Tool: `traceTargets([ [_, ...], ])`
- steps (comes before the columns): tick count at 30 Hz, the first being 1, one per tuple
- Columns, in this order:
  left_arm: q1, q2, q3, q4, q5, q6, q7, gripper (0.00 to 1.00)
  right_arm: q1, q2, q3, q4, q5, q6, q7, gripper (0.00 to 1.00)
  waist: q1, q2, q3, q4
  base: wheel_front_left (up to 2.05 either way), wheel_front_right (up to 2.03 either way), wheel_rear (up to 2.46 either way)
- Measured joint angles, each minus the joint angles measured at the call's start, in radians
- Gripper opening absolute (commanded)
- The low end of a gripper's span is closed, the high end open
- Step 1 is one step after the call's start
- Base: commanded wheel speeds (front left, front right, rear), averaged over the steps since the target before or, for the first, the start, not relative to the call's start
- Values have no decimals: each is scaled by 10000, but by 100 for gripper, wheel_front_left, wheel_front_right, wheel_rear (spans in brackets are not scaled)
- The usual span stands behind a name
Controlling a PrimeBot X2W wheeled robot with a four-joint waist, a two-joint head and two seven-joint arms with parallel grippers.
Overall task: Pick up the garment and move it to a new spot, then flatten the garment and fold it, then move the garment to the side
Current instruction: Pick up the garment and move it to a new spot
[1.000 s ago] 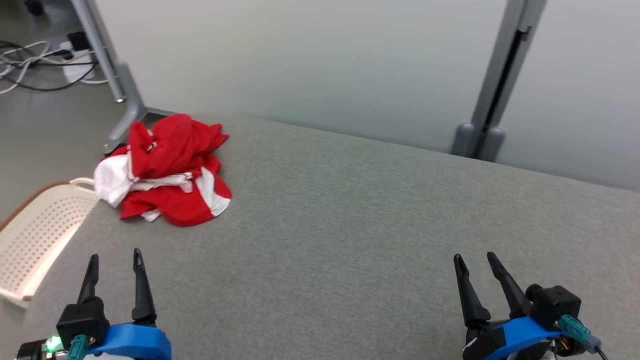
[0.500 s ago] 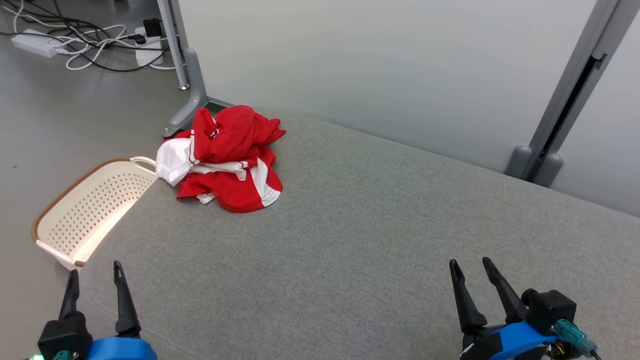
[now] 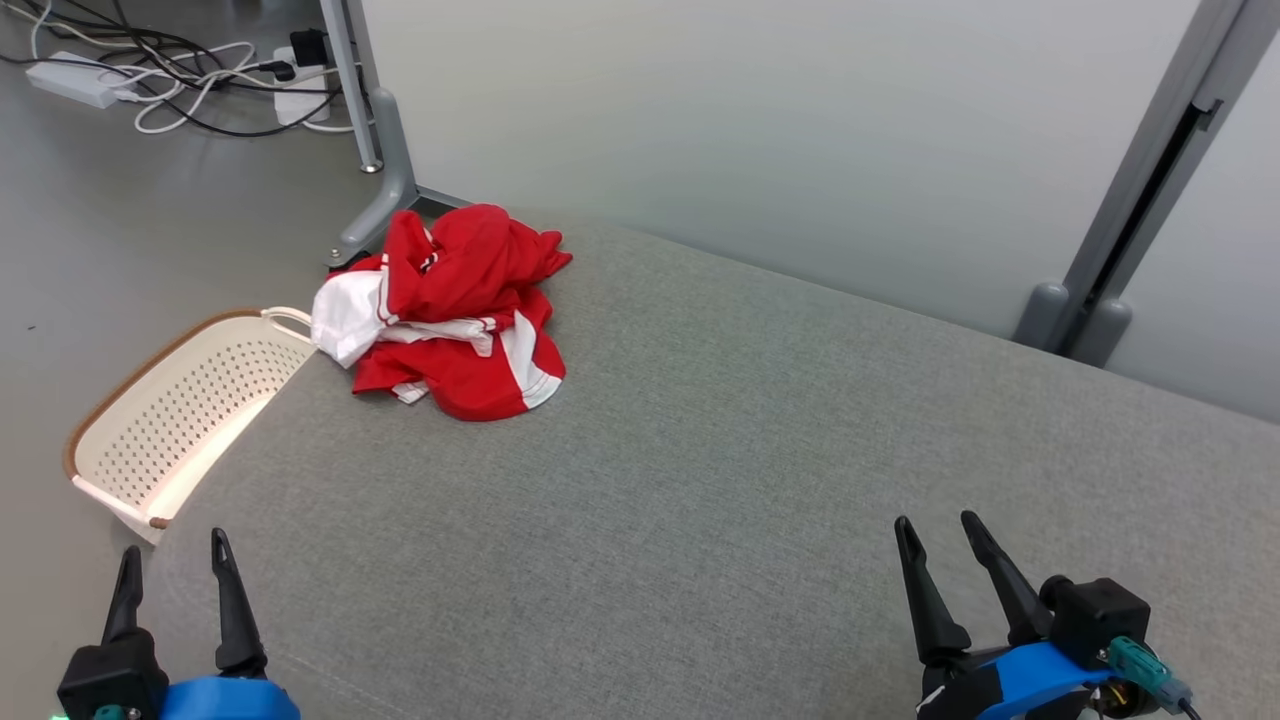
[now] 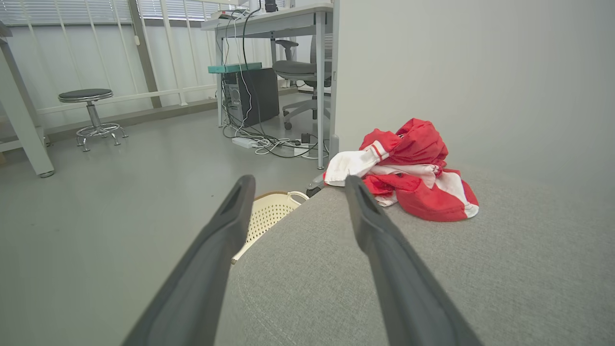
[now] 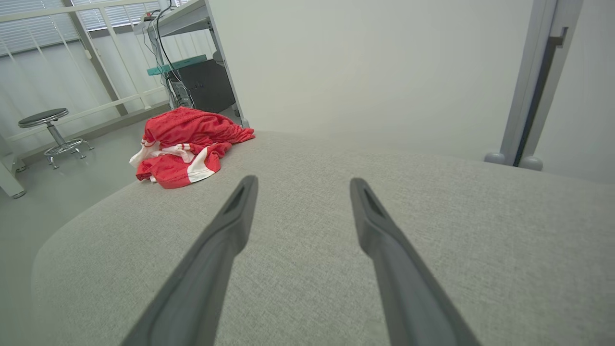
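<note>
Near the bottom of the head view, the left gripper [image 3: 174, 545] and the right gripper [image 3: 935, 522] hover low over the grey counter [image 3: 700, 450], each with its fingers spread and holding nothing. The basket [image 3: 150, 440] stands on the floor beside the counter's left edge. Farther, the garment [image 3: 460, 300] lies crumpled at the far left corner, its white part over the edge above the basket's handle. Since a second ago the camera has turned and shows more of the basket; the garment has not changed.
</note>
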Motion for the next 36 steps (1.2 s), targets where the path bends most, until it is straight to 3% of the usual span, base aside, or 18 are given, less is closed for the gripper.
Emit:
traceTargets([
  [10,-1597,418,355,219,-370,-263,0,100,-354,-2,-286,-207,-594,0,0,100,2,1,882,-763,0,0,0],
  [19,-4274,1429,949,961,-777,-748,0,100,-1126,-10,-648,-715,-1664,0,-2,100,4,3,2415,-1929,0,0,0],
  [28,-6505,2644,1496,2543,-1116,-1237,-2,100,-1600,-12,-1223,-1641,-2625,0,-2,100,2,4,3894,-2883,0,0,0],
  [36,-7879,3212,941,4393,-1072,-1467,0,100,-1680,-13,-1459,-2265,-3009,0,-2,100,3,4,4852,-3236,0,0,0],
])
